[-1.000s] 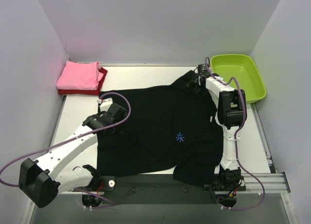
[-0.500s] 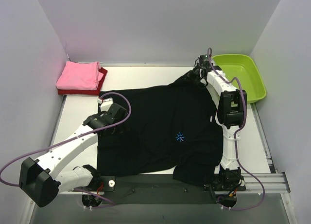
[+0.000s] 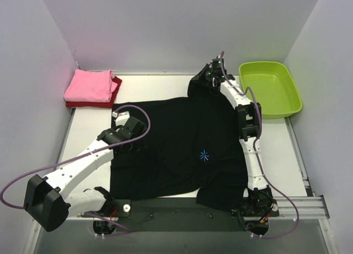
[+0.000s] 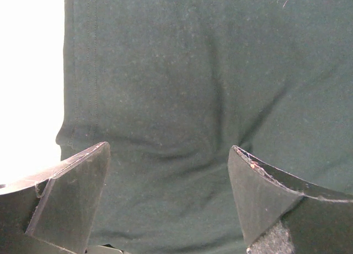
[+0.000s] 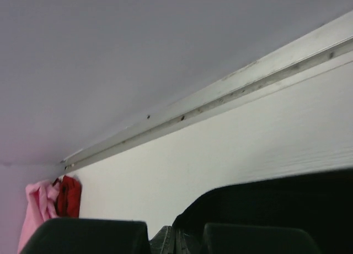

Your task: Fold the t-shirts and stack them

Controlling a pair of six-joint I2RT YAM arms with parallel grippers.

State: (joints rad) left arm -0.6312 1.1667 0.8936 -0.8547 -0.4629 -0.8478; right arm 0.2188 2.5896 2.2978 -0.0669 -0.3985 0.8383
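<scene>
The large black t-shirt lies spread on the table, its blue starburst mark facing up. My right gripper is shut on the shirt's far right corner, which hangs lifted near the back wall. In the right wrist view its fingers pinch black cloth. My left gripper hovers open over the shirt's left side. In the left wrist view it stands wide above dark fabric, holding nothing. The pink t-shirt lies folded on the dark red one at the back left.
A lime-green tub stands at the back right, beside the right arm. Walls close in the table at the back and on both sides. Bare white table shows just left of the shirt's hem.
My right gripper has shut on the black shirt's far right corner and carried it left along the back wall. The left arm has hardly moved.
</scene>
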